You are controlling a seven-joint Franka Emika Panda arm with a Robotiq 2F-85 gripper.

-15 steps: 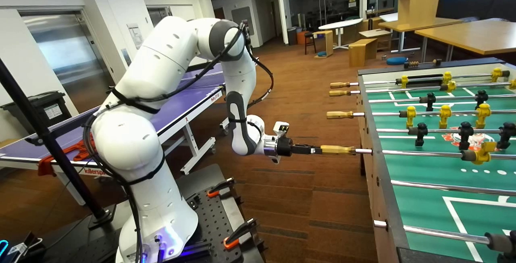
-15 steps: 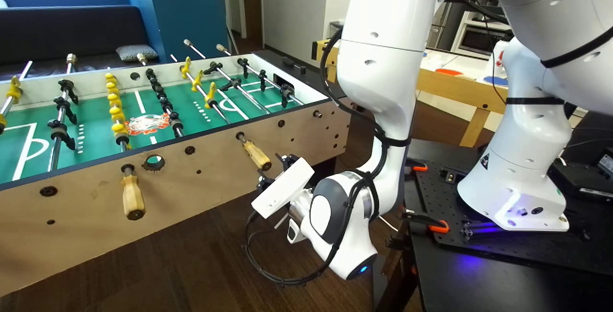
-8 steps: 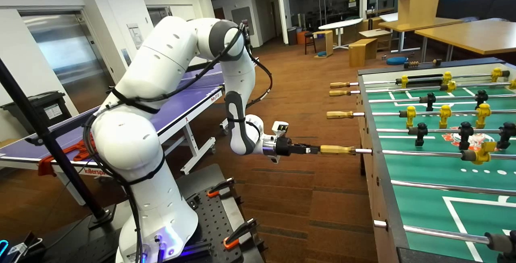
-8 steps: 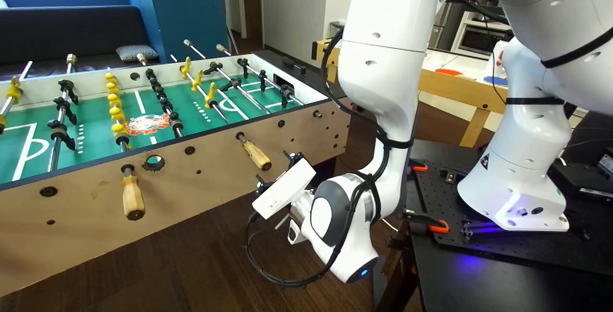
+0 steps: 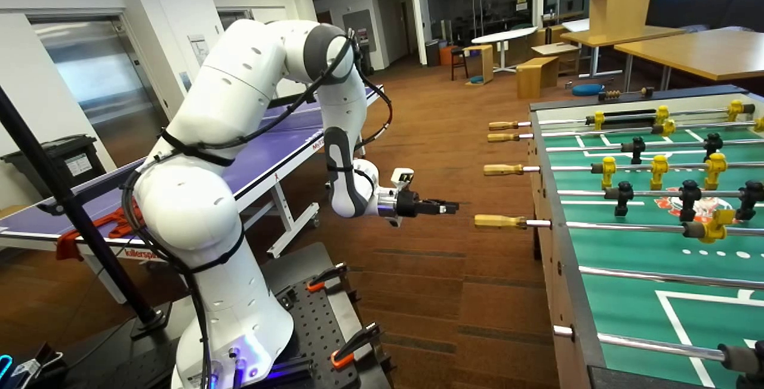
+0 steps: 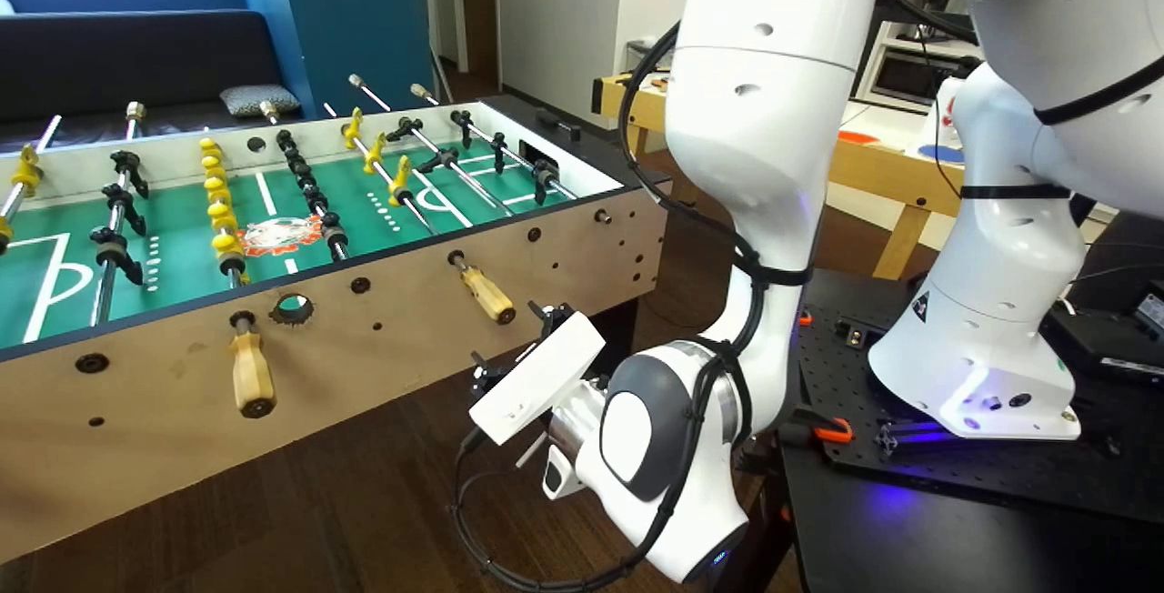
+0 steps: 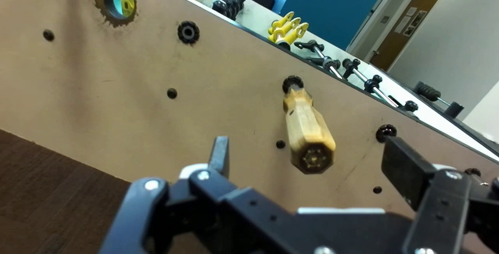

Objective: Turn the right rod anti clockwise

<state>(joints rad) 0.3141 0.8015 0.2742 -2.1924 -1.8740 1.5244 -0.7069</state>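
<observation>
The right rod's wooden handle [image 5: 500,221] juts level from the side of the foosball table [image 6: 382,320]. My gripper [image 5: 456,206] hovers back from the handle's end and slightly higher, with a visible gap between them. In the wrist view, the pale octagonal handle [image 7: 310,137] appears between the two widely spread black fingers [image 7: 407,168], touching neither. The same handle [image 6: 486,293] shows in an exterior view, above and left of the white wrist camera. A yellow player [image 5: 716,226] on this rod is tilted rather than hanging straight down.
Another wooden handle [image 6: 253,370] projects further along the table's side. A rod stub without a handle [image 5: 562,331] sticks out on the opposite side. A purple ping-pong table [image 5: 280,132] stands behind the arm. Clamps [image 5: 358,344] line the robot's mounting table.
The fingers have spread and let go of the handle. My gripper has backed away from its end and risen a little. The handle and players look unmoved.
</observation>
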